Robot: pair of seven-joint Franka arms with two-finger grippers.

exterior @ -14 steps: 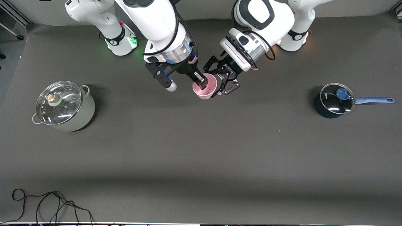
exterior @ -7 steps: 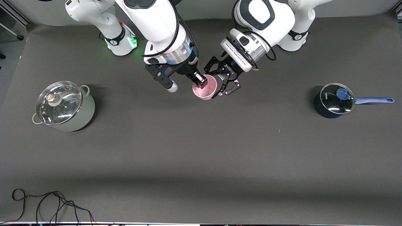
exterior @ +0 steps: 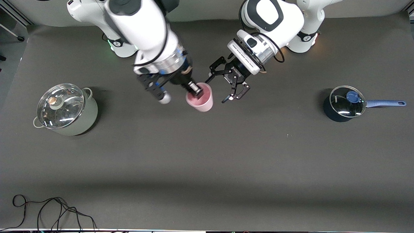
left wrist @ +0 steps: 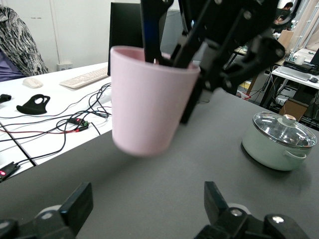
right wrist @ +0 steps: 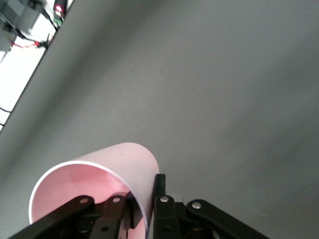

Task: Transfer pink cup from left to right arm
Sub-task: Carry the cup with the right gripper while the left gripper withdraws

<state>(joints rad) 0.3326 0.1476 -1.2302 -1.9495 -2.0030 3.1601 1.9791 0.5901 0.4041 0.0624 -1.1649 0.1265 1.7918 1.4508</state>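
The pink cup (exterior: 203, 101) hangs tilted above the table between the two arms. My right gripper (exterior: 195, 91) is shut on its rim, one slim finger inside the cup and one outside, as the right wrist view shows at the cup (right wrist: 124, 167) and the gripper (right wrist: 146, 199). My left gripper (exterior: 215, 91) stands open beside the cup and apart from it, toward the left arm's end. In the left wrist view the cup (left wrist: 149, 99) floats clear of the open left gripper (left wrist: 148, 209), with the right gripper (left wrist: 172, 52) clamped on its rim.
A pale green pot with a glass lid (exterior: 66, 110) stands toward the right arm's end. A dark saucepan with a blue handle (exterior: 346, 103) stands toward the left arm's end. Loose cables (exterior: 48, 213) lie at the table's front edge.
My left gripper has opened and let go of the cup. The right arm has carried the cup away from it, toward the right arm's end of the table.
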